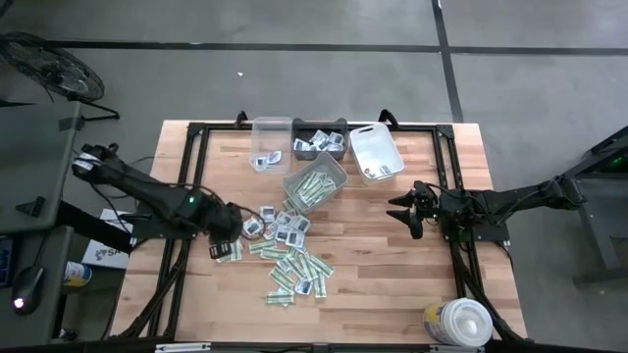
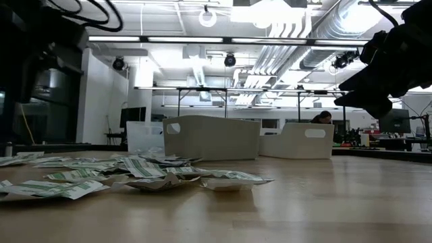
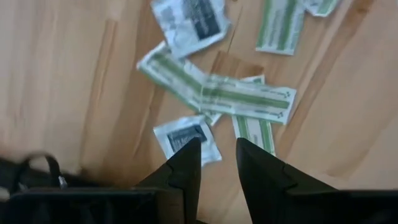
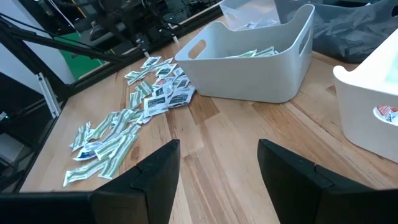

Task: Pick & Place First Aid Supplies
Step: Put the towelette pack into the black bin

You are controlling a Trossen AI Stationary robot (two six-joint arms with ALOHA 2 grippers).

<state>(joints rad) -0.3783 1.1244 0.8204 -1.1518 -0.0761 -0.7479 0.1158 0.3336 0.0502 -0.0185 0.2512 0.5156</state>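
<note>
The first aid packets lie scattered on the wooden table in a loose pile, narrow green-and-white strips and squarish white ones. They also show in the low view and the right wrist view. My left gripper hangs over the pile's left end. It is slightly open, fingers pointing down, one fingertip over a white squarish packet beside green strips. My right gripper is open and empty, above the table right of the pile.
At the far side stand a clear bin, a dark bin holding packets and a white bin. A pale bin with green strips stands turned askew next to the pile. A round white tub stands near the front right corner.
</note>
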